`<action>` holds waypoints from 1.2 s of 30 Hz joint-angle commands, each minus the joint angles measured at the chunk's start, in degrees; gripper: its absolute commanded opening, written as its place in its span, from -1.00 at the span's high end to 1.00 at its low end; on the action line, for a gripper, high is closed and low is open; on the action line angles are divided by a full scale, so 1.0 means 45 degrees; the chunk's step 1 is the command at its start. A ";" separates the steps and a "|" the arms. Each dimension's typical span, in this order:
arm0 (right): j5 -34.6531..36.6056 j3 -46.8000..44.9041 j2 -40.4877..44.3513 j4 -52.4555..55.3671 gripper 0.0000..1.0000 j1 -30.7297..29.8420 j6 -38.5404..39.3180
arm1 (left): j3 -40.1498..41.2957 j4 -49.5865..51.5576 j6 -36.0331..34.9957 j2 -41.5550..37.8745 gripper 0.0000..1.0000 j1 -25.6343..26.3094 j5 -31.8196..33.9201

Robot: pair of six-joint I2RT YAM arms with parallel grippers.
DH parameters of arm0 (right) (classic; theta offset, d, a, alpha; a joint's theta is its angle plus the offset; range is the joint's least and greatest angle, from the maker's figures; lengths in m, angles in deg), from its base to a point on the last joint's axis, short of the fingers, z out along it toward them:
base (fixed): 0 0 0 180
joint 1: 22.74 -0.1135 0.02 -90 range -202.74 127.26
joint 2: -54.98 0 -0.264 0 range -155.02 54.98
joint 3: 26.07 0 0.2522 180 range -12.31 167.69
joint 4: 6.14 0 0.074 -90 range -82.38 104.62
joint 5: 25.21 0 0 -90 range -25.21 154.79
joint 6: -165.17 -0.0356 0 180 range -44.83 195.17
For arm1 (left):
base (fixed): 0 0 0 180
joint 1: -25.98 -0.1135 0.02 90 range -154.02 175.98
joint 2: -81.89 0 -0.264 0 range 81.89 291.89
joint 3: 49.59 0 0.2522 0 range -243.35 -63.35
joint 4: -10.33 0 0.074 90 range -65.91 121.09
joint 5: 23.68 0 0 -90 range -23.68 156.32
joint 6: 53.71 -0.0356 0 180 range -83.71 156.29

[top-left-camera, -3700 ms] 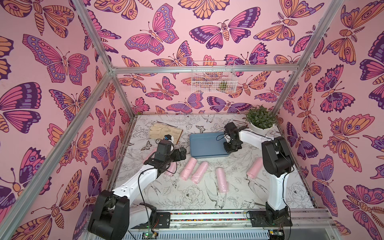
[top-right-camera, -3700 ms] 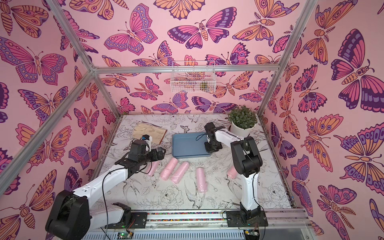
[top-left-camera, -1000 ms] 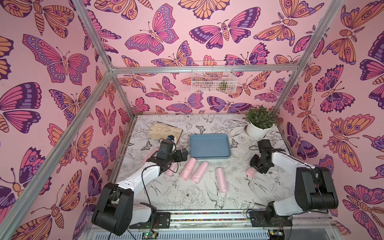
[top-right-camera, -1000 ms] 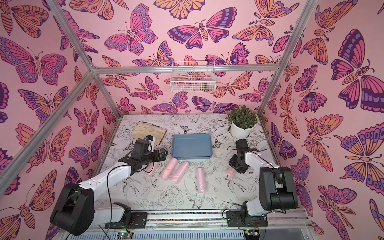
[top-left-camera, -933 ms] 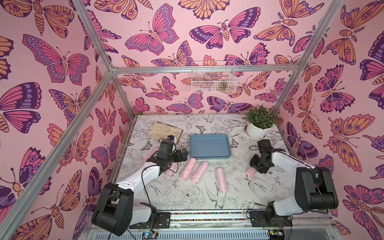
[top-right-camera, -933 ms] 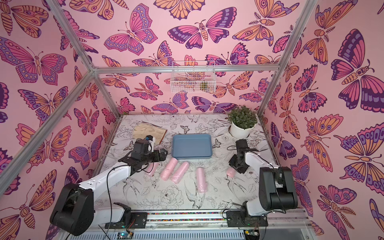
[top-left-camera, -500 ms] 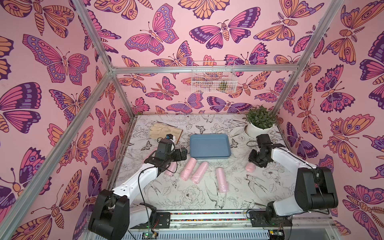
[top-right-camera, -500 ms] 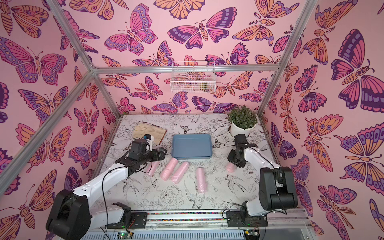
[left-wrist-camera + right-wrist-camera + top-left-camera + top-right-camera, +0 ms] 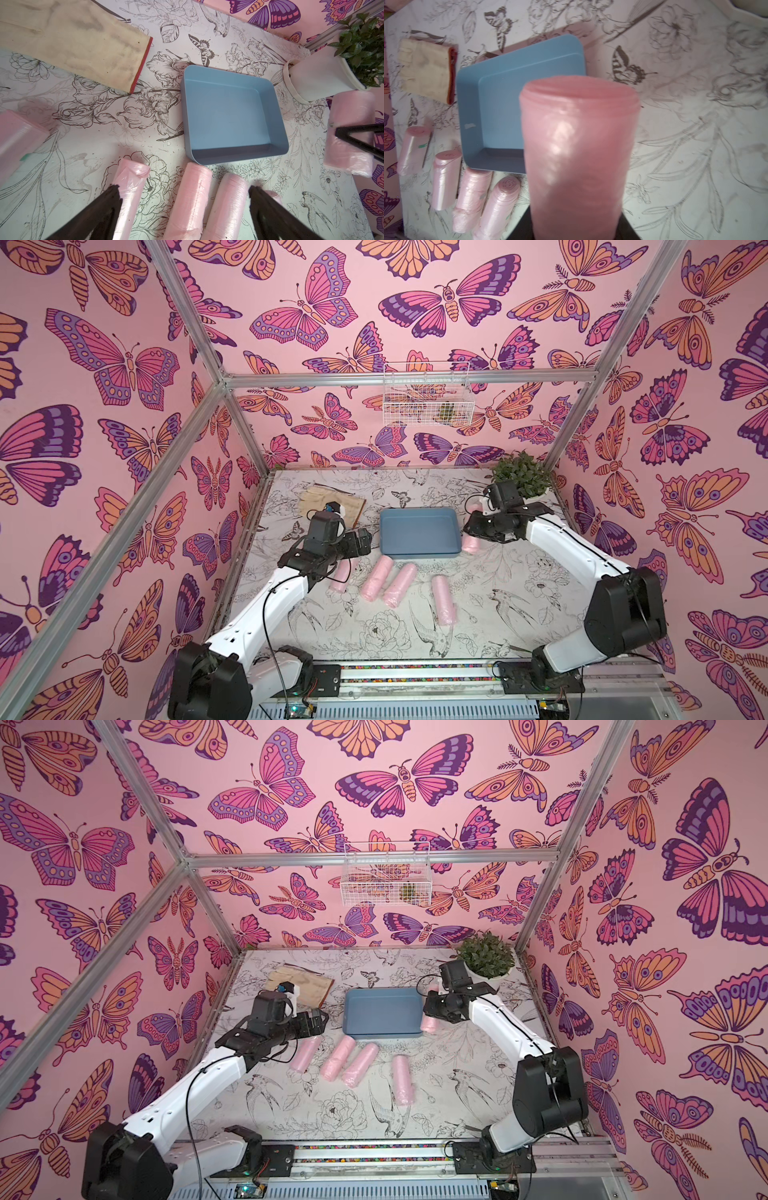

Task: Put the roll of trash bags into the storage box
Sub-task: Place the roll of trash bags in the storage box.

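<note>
Box (image 9: 419, 531): smooth blue-grey plastic, rounded rectangle. Roll (image 9: 579, 145): glossy pink film cylinder, clamped in right gripper (image 9: 468, 534). Left gripper (image 9: 182, 190): spread wide, empty.

Mid-table lay the storage box (image 9: 419, 531), five rolls (image 9: 400, 585) before it and to its left, a sixth roll (image 9: 471, 544) in my right gripper (image 9: 477, 533) just off its right front corner, my left gripper (image 9: 185, 191) at its left, cloth (image 9: 320, 499) behind-left, plant (image 9: 521, 477) in the far right corner, wire basket (image 9: 426, 393) on the back wall.
</note>
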 commanded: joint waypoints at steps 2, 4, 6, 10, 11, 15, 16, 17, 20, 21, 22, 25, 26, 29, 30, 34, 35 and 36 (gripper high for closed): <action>-0.0805 0.1162 -0.1219 -0.0153 0.29 -0.0536 0.0402 | -0.0080 0.0784 0.0112 0.0070 -1.00 0.0017 0.0585; -0.0992 0.1604 -0.1782 -0.0265 0.29 -0.0681 0.0436 | -0.0251 0.0786 -0.0053 0.0342 -1.00 0.0016 0.0490; -0.1233 0.2217 -0.2526 -0.0279 0.30 -0.0822 0.0426 | -0.0427 0.0779 -0.0297 0.0649 -1.00 -0.0004 0.0411; -0.1494 0.3653 -0.4013 0.0022 0.30 -0.1264 0.0536 | -0.0656 0.0778 -0.0534 0.1000 -1.00 -0.0062 0.0503; -0.1579 0.4081 -0.4361 0.0056 0.30 -0.1396 0.0538 | -0.0717 0.0782 -0.0602 0.1077 -1.00 -0.0081 0.0522; -0.2273 0.5654 -0.5861 0.0104 0.30 -0.1772 0.0286 | -0.0843 0.0778 -0.0860 0.1204 -1.00 -0.0136 0.0686; -0.2381 0.5980 -0.6180 0.0114 0.30 -0.1852 0.0213 | -0.0834 0.0787 -0.0987 0.1201 -1.00 -0.0158 0.0734; -0.2505 0.6348 -0.6541 0.0104 0.30 -0.1935 0.0104 | -0.0805 0.0789 -0.1108 0.1186 -1.00 -0.0210 0.0803; -0.2979 0.7147 -0.7407 -0.0076 0.30 -0.2185 -0.0207 | -0.0635 0.0779 -0.1251 0.1066 -1.00 -0.0474 0.0770; -0.3142 0.7343 -0.7674 -0.0192 0.30 -0.2265 -0.0394 | -0.0586 0.0786 -0.1251 0.1045 -1.00 -0.0581 0.0705; -0.3305 0.7473 -0.7875 -0.0303 0.30 -0.2314 -0.0515 | -0.0542 0.0780 -0.1232 0.1027 -1.00 -0.0660 0.0648; -0.3890 0.7728 -0.8421 -0.0831 0.31 -0.2434 -0.1026 | -0.0494 0.0752 -0.1172 0.1063 -1.00 -0.0802 0.0620; -0.4040 0.7789 -0.8559 -0.0954 0.31 -0.2483 -0.1131 | -0.0492 0.0736 -0.1192 0.1112 -1.00 -0.0824 0.0622; -0.4376 0.7971 -0.8904 -0.1124 0.31 -0.2682 -0.1258 | -0.0512 0.0747 -0.1193 0.1219 -1.00 -0.0883 0.0533; -0.4521 0.7983 -0.9000 -0.1200 0.32 -0.2724 -0.1334 | -0.0512 0.0755 -0.1187 0.1230 -1.00 -0.0902 0.0512; -0.4882 0.7996 -0.9271 -0.1419 0.31 -0.2886 -0.1579 | -0.0454 0.0751 -0.1154 0.1212 -1.00 -0.0922 0.0503; -0.4912 0.7994 -0.9348 -0.1459 0.31 -0.2938 -0.1643 | -0.0453 0.0750 -0.1155 0.1212 -1.00 -0.0922 0.0496; -0.4951 0.7995 -0.9410 -0.1516 0.31 -0.2967 -0.1683 | -0.0447 0.0744 -0.1138 0.1188 -1.00 -0.0922 0.0485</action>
